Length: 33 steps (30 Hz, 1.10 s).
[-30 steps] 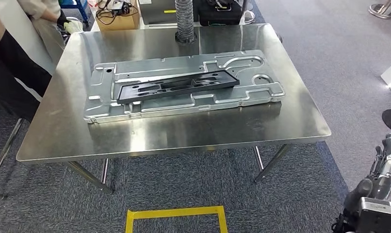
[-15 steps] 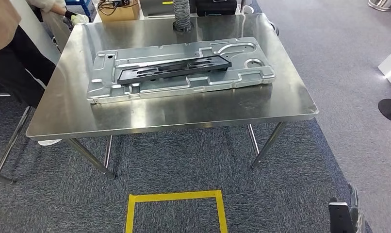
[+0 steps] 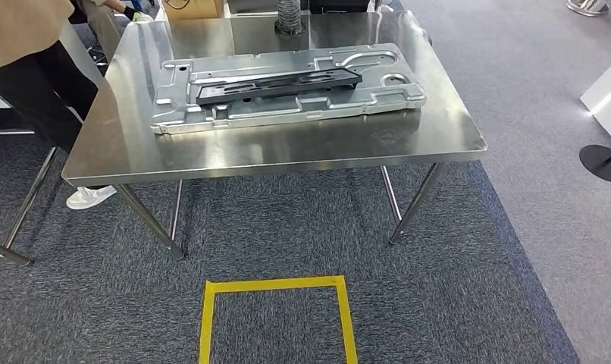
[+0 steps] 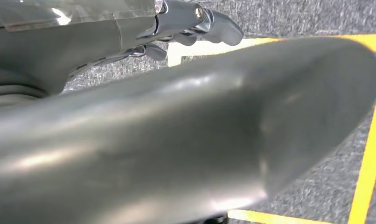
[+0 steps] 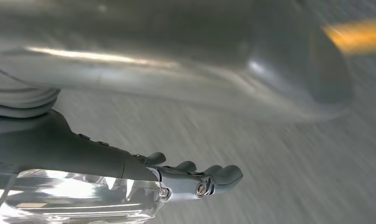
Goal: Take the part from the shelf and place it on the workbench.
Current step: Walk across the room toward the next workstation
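Note:
A long black part (image 3: 278,83) lies flat on a stamped silver metal panel (image 3: 287,110). The panel rests on the steel workbench (image 3: 272,155), which stands some way ahead of me in the head view. My left hand (image 4: 195,23) hangs over grey carpet and yellow tape in the left wrist view, fingers loosely extended and holding nothing. My right hand (image 5: 200,179) hangs over blurred floor in the right wrist view, fingers likewise extended with nothing in them. Both hands are far from the part.
A person (image 3: 29,68) stands at the workbench's left side. A yellow tape square (image 3: 278,318) marks the carpet in front of me. A grey ribbed hose (image 3: 289,15) and a cardboard box (image 3: 192,7) sit at the far edge. A black round base (image 3: 602,163) stands at right.
The camera has drawn back: the workbench sits higher and smaller in the picture and more carpet shows. My right hand, at the lower right before, has left the head picture.

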Each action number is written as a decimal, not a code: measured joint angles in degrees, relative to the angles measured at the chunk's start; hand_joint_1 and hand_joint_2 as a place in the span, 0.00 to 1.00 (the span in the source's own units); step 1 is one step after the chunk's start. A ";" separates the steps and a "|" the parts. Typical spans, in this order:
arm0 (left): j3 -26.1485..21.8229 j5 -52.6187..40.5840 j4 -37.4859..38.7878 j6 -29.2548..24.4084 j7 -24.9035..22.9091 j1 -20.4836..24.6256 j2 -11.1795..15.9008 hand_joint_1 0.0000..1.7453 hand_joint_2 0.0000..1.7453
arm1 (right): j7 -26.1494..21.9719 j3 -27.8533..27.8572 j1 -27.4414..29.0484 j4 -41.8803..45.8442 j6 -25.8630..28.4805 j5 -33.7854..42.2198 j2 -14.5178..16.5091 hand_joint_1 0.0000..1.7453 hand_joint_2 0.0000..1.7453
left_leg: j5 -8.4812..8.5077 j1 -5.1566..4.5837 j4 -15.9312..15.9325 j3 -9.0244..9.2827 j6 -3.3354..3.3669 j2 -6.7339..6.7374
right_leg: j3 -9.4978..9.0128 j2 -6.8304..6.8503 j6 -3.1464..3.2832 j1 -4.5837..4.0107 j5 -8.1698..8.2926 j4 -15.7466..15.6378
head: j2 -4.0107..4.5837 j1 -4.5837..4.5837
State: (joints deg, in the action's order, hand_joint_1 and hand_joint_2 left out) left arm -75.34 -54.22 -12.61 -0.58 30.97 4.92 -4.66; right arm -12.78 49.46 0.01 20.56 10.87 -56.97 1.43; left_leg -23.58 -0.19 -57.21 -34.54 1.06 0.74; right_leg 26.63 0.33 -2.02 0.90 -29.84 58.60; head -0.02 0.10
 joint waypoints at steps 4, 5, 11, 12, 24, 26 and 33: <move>0.68 -1.32 0.00 0.91 0.08 -0.12 -0.03 0.00 0.00 | 12.01 0.15 -0.66 -4.18 -10.41 -0.25 0.26 0.00 0.00 | 0.87 0.30 -0.54 -0.89 -1.49 0.04 | -0.88 0.19 1.93 -0.40 -0.05 -3.67 | 0.02 -0.10; 0.87 -1.54 0.00 1.04 0.07 -0.26 -0.03 0.00 0.00 | 13.59 0.25 -0.71 -4.85 -11.99 -0.22 0.34 0.00 0.00 | -0.74 0.38 -1.72 -1.36 -1.77 -0.07 | -0.27 0.31 2.43 -0.33 0.64 -3.75 | 0.02 -0.02; 1.50 -2.19 0.00 1.01 -0.36 -0.47 -0.20 0.00 0.00 | 14.79 0.53 -1.19 -6.87 -14.99 -0.34 0.81 0.00 0.00 | -9.60 0.59 -16.64 -2.47 -2.25 -0.25 | 5.81 0.41 3.19 -0.83 4.88 -2.90 | 0.01 0.23; 1.59 -2.27 0.00 1.00 -0.42 -0.44 -0.20 0.00 0.00 | 14.44 0.57 -1.30 -7.04 -15.12 -0.34 0.84 0.00 0.00 | -7.79 0.57 -14.82 -0.29 -2.07 -0.26 | 6.89 0.40 3.10 -0.89 5.47 -2.55 | 0.01 0.24; 2.24 -2.10 0.02 0.72 -0.50 0.21 -0.37 0.00 0.00 | 11.33 1.03 -2.11 -8.05 -15.15 -1.29 1.04 0.00 0.00 | -3.65 0.13 2.89 6.44 1.28 0.27 | 12.84 -0.11 -0.06 -0.20 -3.81 12.33 | 0.01 -0.37; 2.22 -1.85 0.02 0.68 -0.50 0.22 -0.37 0.00 0.00 | 11.18 1.03 -2.14 -8.08 -15.12 -1.38 1.03 0.00 0.00 | -2.31 0.16 2.28 4.14 1.02 0.38 | 11.96 -0.10 -0.44 0.04 -2.82 15.74 | 0.01 -0.38; 2.22 -1.34 0.02 0.34 -0.48 0.30 -0.39 0.00 0.00 | 11.20 1.26 -2.59 -8.12 -15.36 -1.43 1.01 0.00 0.00 | 0.69 0.15 -0.23 -0.85 -1.02 0.44 | -2.72 -0.11 1.09 -0.10 -2.25 -3.96 | 0.01 -0.37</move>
State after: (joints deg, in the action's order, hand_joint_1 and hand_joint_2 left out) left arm -73.11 -55.55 -12.59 -0.24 30.50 5.22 -5.05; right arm -1.57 50.72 -2.58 12.44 -4.49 -58.40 2.44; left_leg -22.90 -0.04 -57.45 -35.39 0.04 1.18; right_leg 23.92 0.22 -0.94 0.80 -32.09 54.64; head -0.01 -0.27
